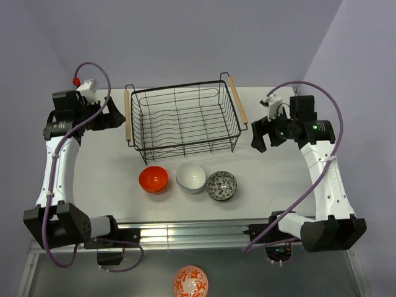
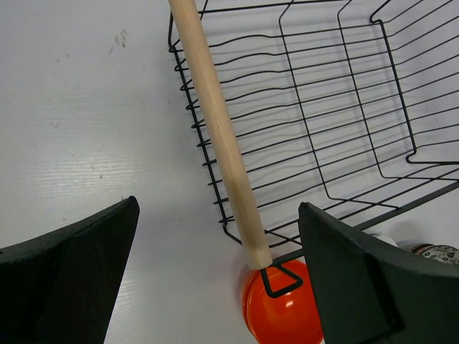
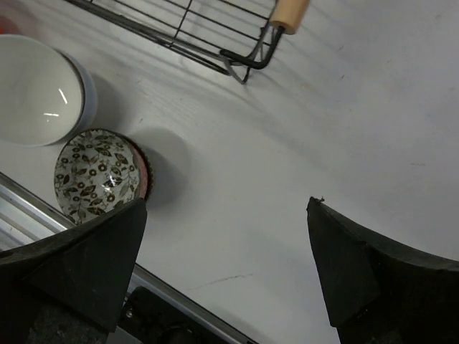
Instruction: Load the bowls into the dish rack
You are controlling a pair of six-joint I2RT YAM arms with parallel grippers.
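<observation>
L arm: the left gripper (image 2: 215,287) has its jaws wide apart with nothing between them, well above the white tabletop (image 2: 86,122). Straight ahead of it, a light wooden rod handle (image 2: 219,129) runs away from the fingers. It is fixed to the short end of the large rectangular black wire dish rack (image 1: 184,147), whose basket lies to the gripper's right. By the right finger, under the handle's near end, a glossy orange bowl (image 2: 280,315) sits on the table outside the rack.

R arm: the right gripper (image 3: 226,279) is also spread wide and empty, over bare table. At its left finger is a dark grey leaf-patterned bowl (image 3: 97,179), with a reddish rim showing beneath it. Just beyond is a plain white bowl (image 3: 36,89). The rack corner and the other wooden handle (image 3: 290,11) lie ahead.

Top view: the three bowls form a close row on the near side of the rack.
</observation>
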